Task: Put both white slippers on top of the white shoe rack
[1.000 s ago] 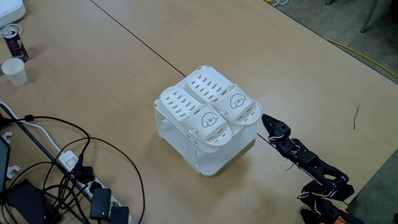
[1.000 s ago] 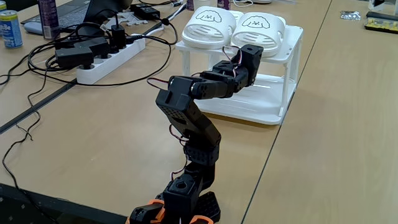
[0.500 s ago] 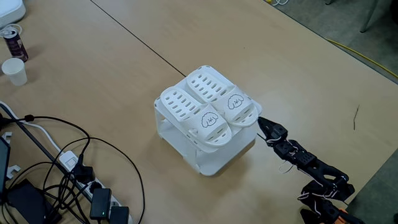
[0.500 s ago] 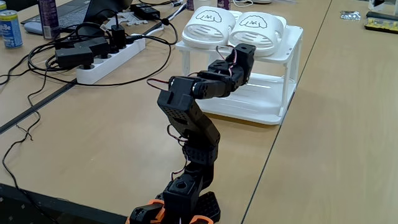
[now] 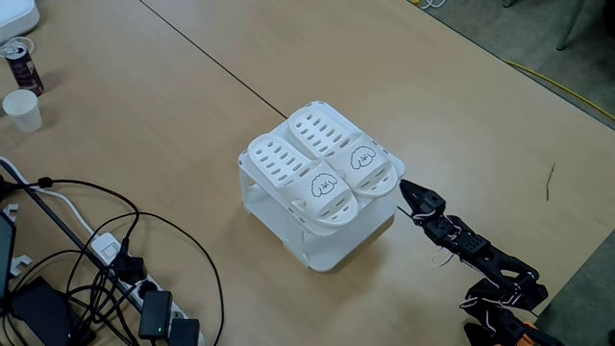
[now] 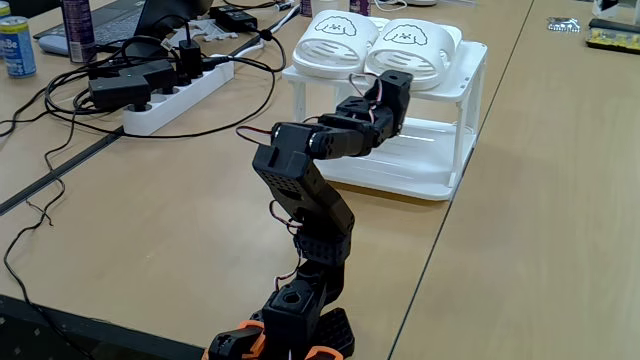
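- Both white rubber slippers (image 5: 322, 163), slide sandals with rows of oval holes and a small cartoon face on each strap, lie side by side and touching on the flat top of the boxy white plastic two-tier shoe rack (image 5: 327, 252). In another fixed view they (image 6: 380, 40) sit strap-end toward the arm.
- Judged from this, the placing looks done: neither slipper is on the table, and both rest level within the rack's top edges. What seems left is for the arm to draw away.
- The black two-finger gripper (image 5: 405, 186) hangs just beside the rack's near corner, close to one slipper's toe, holding nothing; its jaws look pressed together to a point.
- A tangle of black cables (image 5: 86, 250) lies well apart on the wooden table (image 5: 144, 106).
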